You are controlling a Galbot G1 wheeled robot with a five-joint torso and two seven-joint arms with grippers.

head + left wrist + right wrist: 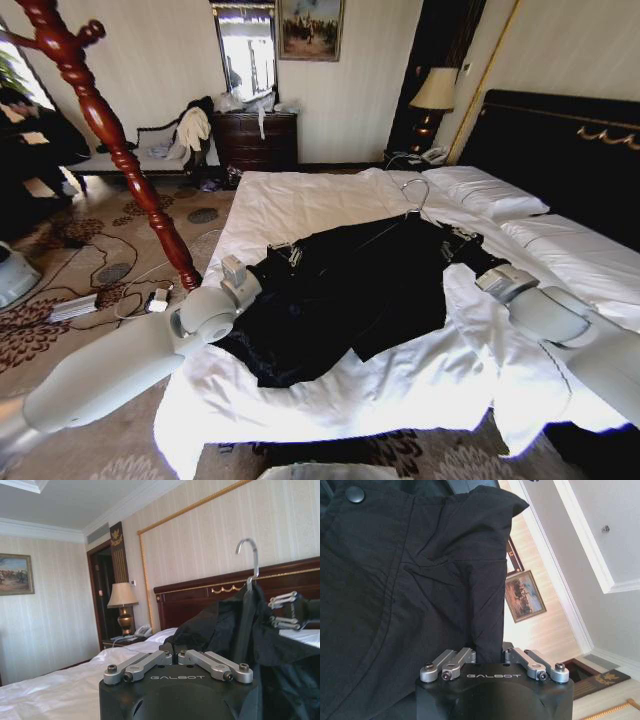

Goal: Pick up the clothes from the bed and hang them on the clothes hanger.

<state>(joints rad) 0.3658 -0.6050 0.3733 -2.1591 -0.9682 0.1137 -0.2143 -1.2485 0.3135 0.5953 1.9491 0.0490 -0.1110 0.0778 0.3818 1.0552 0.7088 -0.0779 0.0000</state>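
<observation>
The black garment [345, 290] is held up above the middle of the bed [300, 200] by both claws, its lower part draped toward the near edge of the white sheets. A black hanger [415, 215] sits inside its upper end, and the silver wire hook [418, 190] curves up out of the collar toward the pillows [485, 190]. In the left wrist view the same hook [250, 555] stands upright above bunched black cloth [230, 625].

The left claw [280, 257] is at the garment's left shoulder, touching the fabric; in its own camera the fingers [150, 662] are drawn in on a fold of black cloth, so it grips the garment. The right claw [458, 243] is at the opposite shoulder, on the pillow side. Its fingers [462, 656] close around a hanging fold of the black fabric [395, 595], which carries a round snap button [355, 494].

Beside the bed, on the robot's left, stands a reddish-brown wooden coat stand [110, 130]. A lamp [435, 95] glows by the dark headboard [560, 150], with a dresser [258, 140] against the far wall.
</observation>
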